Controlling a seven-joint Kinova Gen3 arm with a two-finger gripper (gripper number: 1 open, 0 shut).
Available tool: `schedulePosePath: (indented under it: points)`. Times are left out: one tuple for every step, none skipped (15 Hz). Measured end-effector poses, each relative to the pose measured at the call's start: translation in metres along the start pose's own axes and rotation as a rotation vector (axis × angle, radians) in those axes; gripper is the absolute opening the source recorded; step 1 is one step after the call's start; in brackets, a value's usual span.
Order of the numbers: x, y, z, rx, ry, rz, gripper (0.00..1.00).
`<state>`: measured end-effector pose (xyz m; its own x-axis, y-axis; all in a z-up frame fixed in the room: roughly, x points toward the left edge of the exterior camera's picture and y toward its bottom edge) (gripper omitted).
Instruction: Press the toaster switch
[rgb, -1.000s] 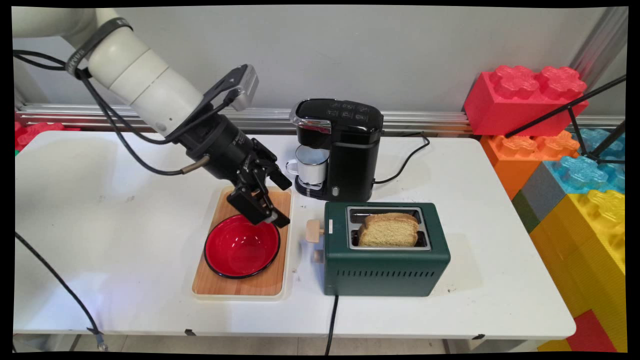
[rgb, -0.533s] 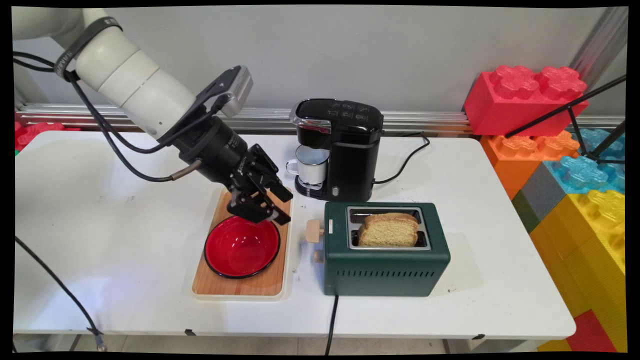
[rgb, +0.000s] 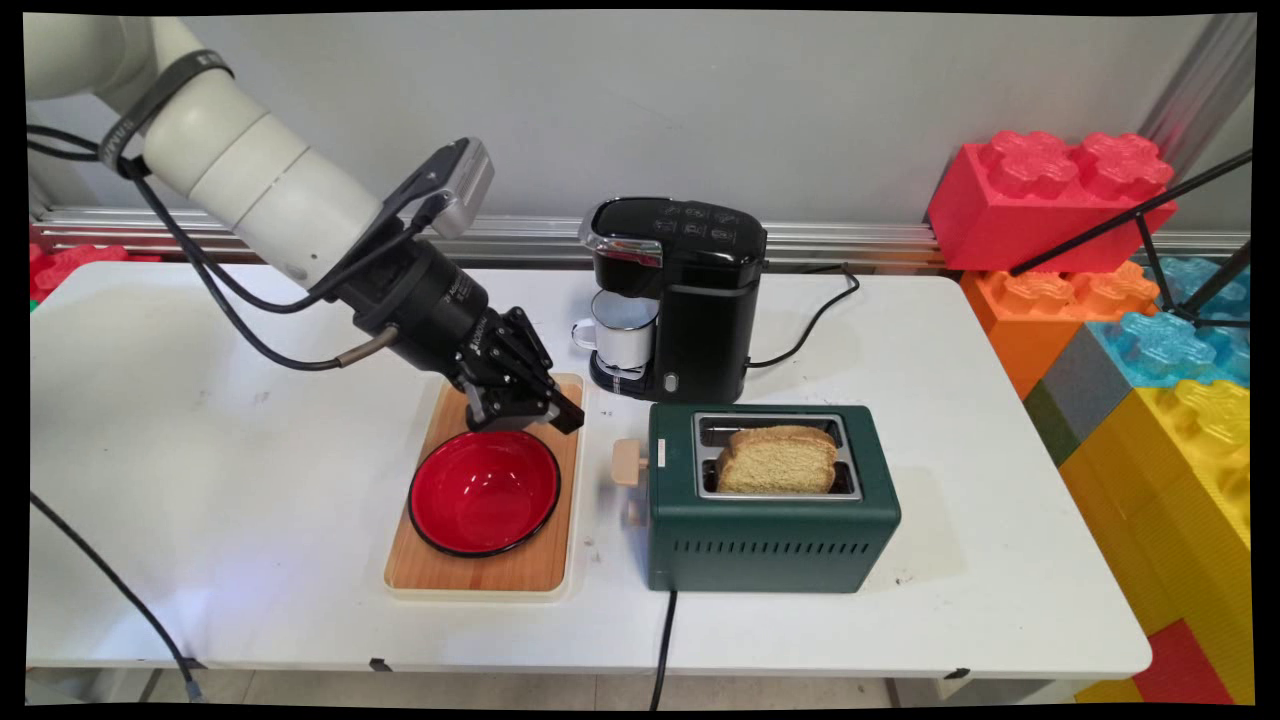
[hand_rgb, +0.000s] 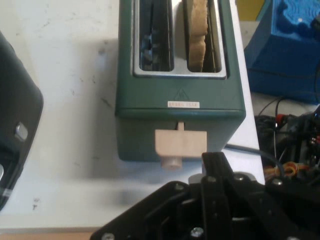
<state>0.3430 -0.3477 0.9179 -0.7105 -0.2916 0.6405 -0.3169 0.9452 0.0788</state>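
My gripper (rgb: 565, 418) hangs low over the far end of a wooden board (rgb: 440, 570), just behind the rim of a red bowl (rgb: 484, 492) that sits on it. The fingers look shut with nothing between them. It points right toward a green toaster (rgb: 770, 530), whose wooden lever (rgb: 628, 462) faces it. In the hand view the gripper (hand_rgb: 214, 160) lines up just below the lever (hand_rgb: 180, 142) of the toaster (hand_rgb: 180, 85). A slice of bread (hand_rgb: 197, 35) stands in the right slot; the left slot holds nothing.
A black coffee machine (rgb: 700, 290) with a white mug (rgb: 622, 335) under its spout stands behind the toaster, close to the gripper's right. Its cord runs across the table's back. Big toy blocks (rgb: 1050, 200) are stacked beyond the right edge.
The gripper has sunk slightly by the bowl's far rim and drawn back a little to the left, and its fingers look closer together than a second ago.
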Motion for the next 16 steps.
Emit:
schedulePosePath:
  points:
    - [-0.003,0.0,0.001,-0.003,0.011,-0.004,0.0]
    - [-0.008,-0.001,0.001,-0.007,0.026,-0.005,0.0]
    - [-0.013,-0.001,0.002,-0.012,0.04,-0.007,0.0]
    - [-0.018,-0.001,0.002,-0.017,0.052,-0.007,0.0]
    - [-0.025,-0.002,0.004,-0.021,0.067,-0.007,0.0]
    - [-0.031,-0.002,0.005,-0.023,0.078,-0.007,0.0]
    - [-0.036,-0.003,0.007,-0.023,0.09,-0.008,0.0]
    - [-0.042,-0.004,0.009,-0.021,0.103,-0.01,0.0]
    - [-0.046,-0.005,0.01,-0.02,0.116,-0.011,0.0]
    - [-0.05,-0.006,0.012,-0.017,0.129,-0.012,0.0]
    - [-0.054,-0.007,0.014,-0.014,0.142,-0.014,0.0]
    - [-0.057,-0.007,0.016,-0.012,0.151,-0.015,0.0]
    - [-0.06,-0.008,0.017,-0.01,0.159,-0.016,0.0]
    - [-0.062,-0.008,0.019,-0.009,0.17,-0.017,0.0]
    - [-0.065,-0.008,0.021,-0.009,0.182,-0.018,0.0]
    - [-0.067,-0.008,0.023,-0.009,0.193,-0.02,0.0]
